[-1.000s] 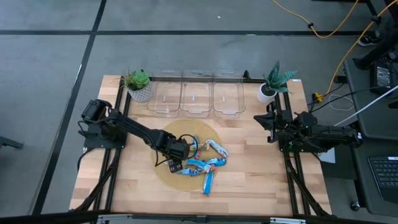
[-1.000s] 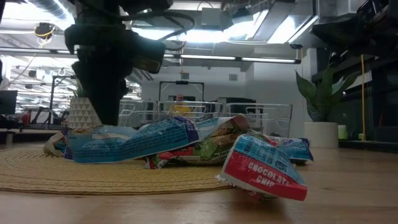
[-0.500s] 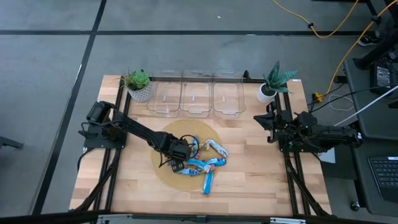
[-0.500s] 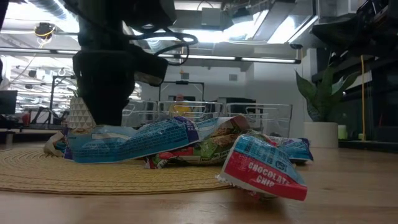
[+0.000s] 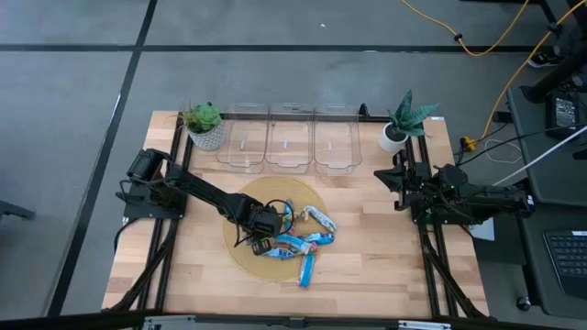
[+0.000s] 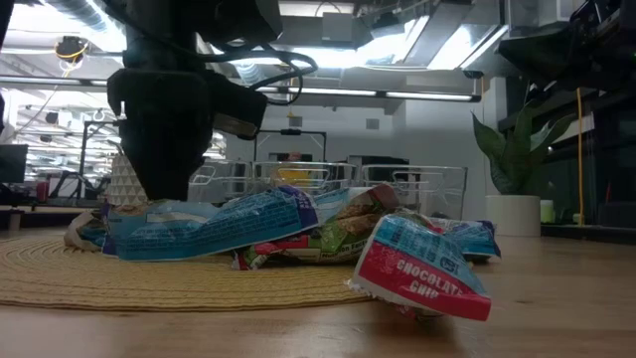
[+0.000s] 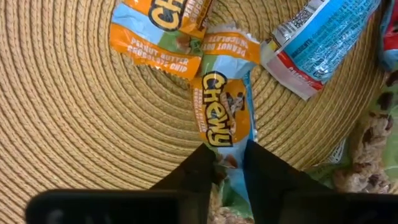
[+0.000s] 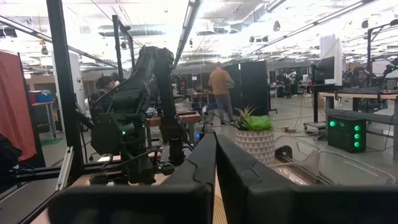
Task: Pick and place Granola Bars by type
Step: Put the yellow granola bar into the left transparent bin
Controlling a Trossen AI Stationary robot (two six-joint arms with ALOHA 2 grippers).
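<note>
Bar (image 7: 219, 121): on the round mat (image 7: 81, 118); long axis in line with the left tool's (image 7: 229, 163) fingers
Left tool: closing around the bar's middle
Right tool (image 8: 215, 155): pressed together, at the table's right edge
Bins (image 5: 288, 137): hold no bars

Bar (image 7: 221, 115) reads "CHEWY"; wrapper (image 6: 422, 268) "CHOCOLATE CHIP".

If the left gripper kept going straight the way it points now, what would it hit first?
The left gripper points down, jaws closing around the middle of a peanut butter Chewy bar; right beneath that lies the woven mat, so probably the mat.
</note>
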